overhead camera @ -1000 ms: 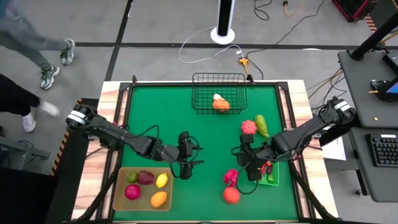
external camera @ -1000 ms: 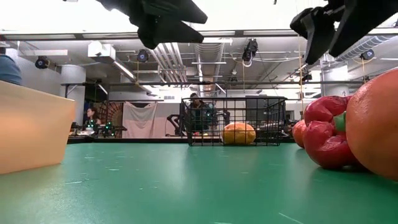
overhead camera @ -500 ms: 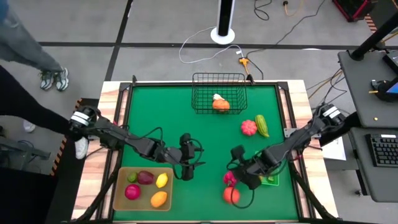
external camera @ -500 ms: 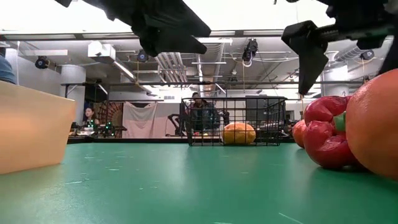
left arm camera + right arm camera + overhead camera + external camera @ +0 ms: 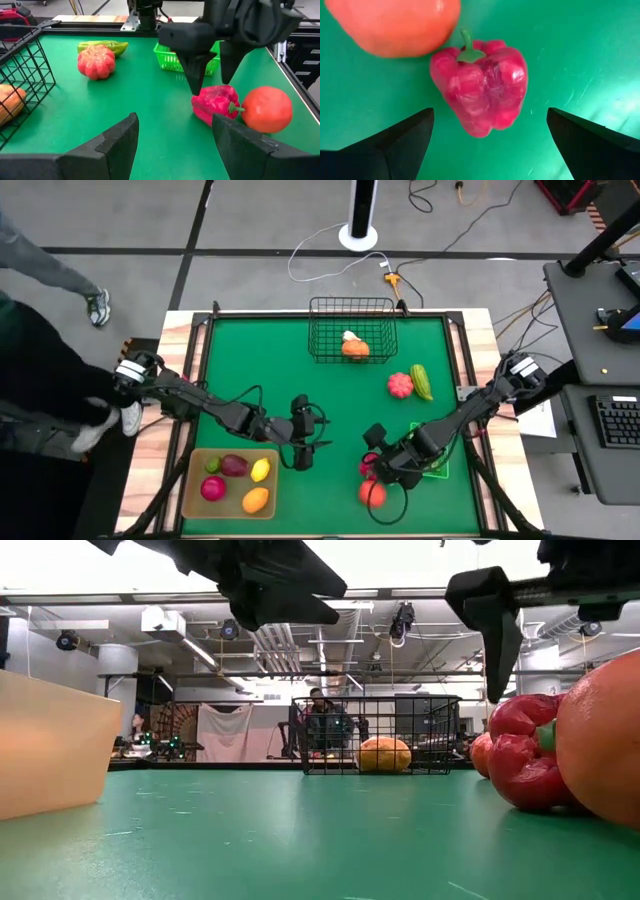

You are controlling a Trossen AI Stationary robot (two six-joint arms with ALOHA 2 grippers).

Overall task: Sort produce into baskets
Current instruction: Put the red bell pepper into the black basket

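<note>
A red toy pepper (image 5: 482,85) lies on its side on the green table, next to an orange-red round fruit (image 5: 395,22). My right gripper (image 5: 490,145) is open and points down just above the pepper, one finger on each side, touching nothing; it also shows in the left wrist view (image 5: 212,75) and the high view (image 5: 385,467). My left gripper (image 5: 300,445) is open and empty above mid-table, by the tan tray (image 5: 195,480). The small green bin (image 5: 435,468) stands right of the pepper. The black wire basket (image 5: 330,330) holds an orange piece (image 5: 354,348).
The tan tray holds several fruits: green, purple, yellow, pink, orange. A pink pumpkin (image 5: 400,385) and a green vegetable (image 5: 421,381) lie right of centre. A person stands off the table's left edge (image 5: 40,380). The table's middle is bare green mat (image 5: 330,395).
My right gripper has gone from beside the green bin toward the table's near-left and down, and now stands over the red pepper, opened wider. The pepper and the round fruit have stayed in place.
</note>
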